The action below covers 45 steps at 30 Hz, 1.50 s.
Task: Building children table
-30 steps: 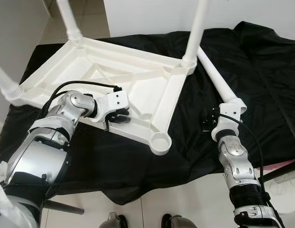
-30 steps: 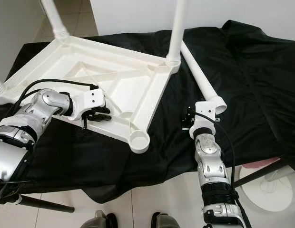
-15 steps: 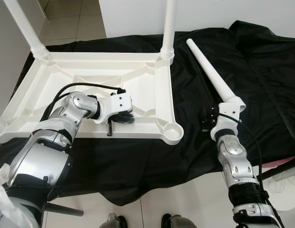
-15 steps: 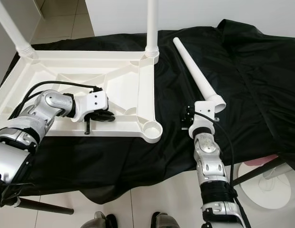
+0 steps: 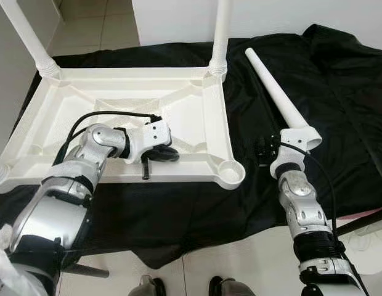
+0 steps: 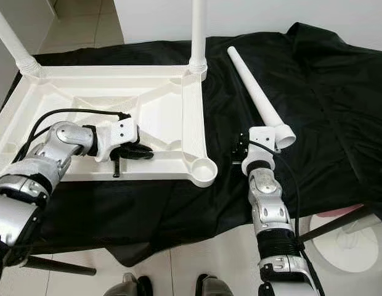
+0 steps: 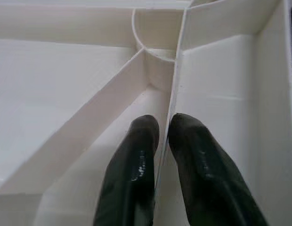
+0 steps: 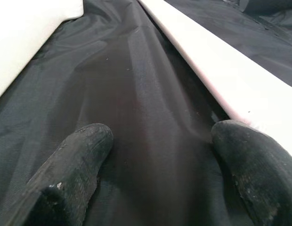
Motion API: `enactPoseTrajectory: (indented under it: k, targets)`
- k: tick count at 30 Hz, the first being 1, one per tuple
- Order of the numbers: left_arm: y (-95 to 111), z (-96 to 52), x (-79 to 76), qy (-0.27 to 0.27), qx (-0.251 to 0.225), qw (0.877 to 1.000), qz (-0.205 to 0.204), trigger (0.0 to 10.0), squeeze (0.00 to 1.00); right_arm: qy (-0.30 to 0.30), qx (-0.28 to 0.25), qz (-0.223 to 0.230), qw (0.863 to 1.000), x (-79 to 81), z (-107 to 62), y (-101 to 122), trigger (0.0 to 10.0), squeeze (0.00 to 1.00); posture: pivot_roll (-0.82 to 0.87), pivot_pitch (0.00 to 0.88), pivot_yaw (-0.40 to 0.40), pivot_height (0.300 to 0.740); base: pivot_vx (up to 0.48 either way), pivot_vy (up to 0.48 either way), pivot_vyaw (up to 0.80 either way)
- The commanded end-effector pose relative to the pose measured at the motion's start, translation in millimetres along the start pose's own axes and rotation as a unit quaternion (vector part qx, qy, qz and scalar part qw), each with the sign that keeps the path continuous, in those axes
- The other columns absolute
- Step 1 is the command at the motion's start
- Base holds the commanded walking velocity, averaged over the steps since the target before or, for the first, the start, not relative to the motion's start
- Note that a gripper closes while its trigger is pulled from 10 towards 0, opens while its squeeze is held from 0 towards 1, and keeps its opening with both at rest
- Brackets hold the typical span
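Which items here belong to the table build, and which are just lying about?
Part of the job:
- upturned white tabletop, legs already standing in its corners
- loose white leg lying on the cloth
- empty corner socket
- left gripper, jaws pinched on a tabletop rib
- right gripper, jaws open beside the loose leg

Just lying about:
- black cloth
- white round base on the floor

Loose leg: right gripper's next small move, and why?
Probably shift the open right gripper sideways onto the loose leg and close. The leg lies on the black cloth just beside one finger, and the tabletop, pinched by the left gripper, has an empty corner socket.
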<state>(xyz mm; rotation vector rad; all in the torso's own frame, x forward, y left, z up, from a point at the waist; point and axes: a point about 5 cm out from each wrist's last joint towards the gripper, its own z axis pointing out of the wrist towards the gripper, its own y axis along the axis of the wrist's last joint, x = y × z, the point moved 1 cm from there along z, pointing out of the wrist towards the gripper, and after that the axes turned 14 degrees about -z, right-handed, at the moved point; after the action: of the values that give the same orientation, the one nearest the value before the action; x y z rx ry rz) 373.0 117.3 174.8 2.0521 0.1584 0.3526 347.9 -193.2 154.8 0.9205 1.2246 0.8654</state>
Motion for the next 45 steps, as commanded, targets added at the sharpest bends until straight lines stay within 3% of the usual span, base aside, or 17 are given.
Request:
enactPoseTrajectory:
  k: [1,7,8,14,16,17,19,20,23,30,31,32,37,39,42,44,45]
  targets:
    - [-6,-1.7,-4.6,-0.018,-0.002,1.000,-0.017,10.0,1.00,0.009,0.007,0.003,1.000,6.5,-2.1,-4,10.0,0.00,-0.08,0.139,0.033,0.740,0.000,0.000,0.00]
    - [7,-7.7,4.4,0.040,-0.046,0.998,-0.013,10.0,1.00,0.020,0.008,0.008,1.000,10.8,-3.0,-6,10.0,0.00,-0.06,0.143,0.020,0.740,0.000,0.000,0.00]
    - [12,-12.6,6.4,0.056,-0.065,0.996,-0.013,10.0,0.00,0.025,0.006,0.009,1.000,12.8,-2.9,-5,10.0,0.00,-0.06,0.145,0.013,0.740,0.000,0.000,0.00]
    - [20,-21.6,8.4,0.098,-0.112,0.989,-0.020,10.0,0.00,0.042,-0.007,0.019,0.999,17.5,-2.1,-1,10.0,0.00,-0.05,0.139,0.002,0.740,0.000,0.000,0.00]
    - [29,-31.7,12.1,0.164,-0.180,0.969,-0.051,10.0,0.00,0.058,-0.025,0.032,0.997,21.5,-0.1,6,10.0,0.00,-0.04,0.132,-0.015,0.740,0.000,0.000,0.00]
    - [29,-31.7,12.1,0.164,-0.180,0.969,-0.051,10.0,0.00,0.058,-0.025,0.032,0.997,21.5,-0.1,6,10.0,0.00,-0.04,0.132,-0.015,0.740,0.000,0.000,0.00]
    - [32,-41.2,17.2,0.227,-0.229,0.942,-0.089,10.0,0.00,0.064,-0.037,0.041,0.996,21.4,2.6,12,10.0,0.00,-0.03,0.121,-0.020,0.740,0.000,0.000,0.00]
    - [32,-41.2,17.2,0.227,-0.229,0.942,-0.089,10.0,0.00,0.064,-0.037,0.041,0.996,21.4,2.6,12,10.0,0.00,-0.03,0.121,-0.020,0.740,0.000,0.000,0.00]
    - [33,-46.3,17.6,0.275,-0.263,0.916,-0.129,10.0,0.00,0.057,-0.051,0.033,0.997,17.4,6.1,16,10.0,0.00,-0.02,0.111,-0.030,0.740,0.000,0.000,0.00]
    - [33,-45.3,12.4,0.291,-0.273,0.906,-0.141,10.0,0.00,0.042,-0.059,0.030,0.997,10.3,8.0,19,10.0,0.00,-0.02,0.099,-0.038,0.740,0.000,0.000,0.00]
    - [34,-43.7,9.5,0.301,-0.280,0.898,-0.156,10.0,0.00,0.028,-0.060,0.031,0.997,3.7,8.9,20,10.0,0.84,-0.01,0.097,-0.040,0.740,0.000,0.000,0.00]
    - [36,-41.2,5.5,0.306,-0.288,0.891,-0.172,10.0,0.00,0.012,-0.062,0.034,0.997,-4.3,9.4,20,10.0,1.00,-0.01,0.093,-0.043,0.740,0.000,0.000,0.00]
    - [41,-32.9,-5.2,0.298,-0.308,0.884,-0.185,10.0,0.00,-0.015,-0.058,0.026,0.998,-21.9,9.5,15,10.0,1.00,-0.02,0.088,-0.044,0.740,0.000,0.000,0.00]
    - [46,-15.6,-25.1,0.270,-0.309,0.890,-0.200,10.0,0.00,-0.039,-0.053,0.004,0.998,-43.4,10.5,7,10.0,1.00,-0.03,0.086,-0.036,0.740,0.000,0.000,0.00]
    - [47,-11.8,-30.0,0.263,-0.302,0.894,-0.199,10.0,0.00,-0.051,-0.050,-0.003,0.997,-50.8,11.0,6,10.0,1.00,-0.03,0.089,-0.031,0.740,0.000,0.000,0.00]
    - [51,-8.4,-32.6,0.253,-0.304,0.895,-0.208,10.0,0.00,-0.069,-0.044,-0.008,0.997,-61.4,10.6,3,10.0,0.00,-0.03,0.092,-0.030,0.740,0.000,0.000,0.00]
    - [52,-7.4,-33.5,0.250,-0.305,0.895,-0.207,10.0,0.00,-0.074,-0.040,-0.009,0.996,-64.8,10.3,1,10.0,0.00,-0.03,0.092,-0.030,0.740,0.000,0.000,0.00]
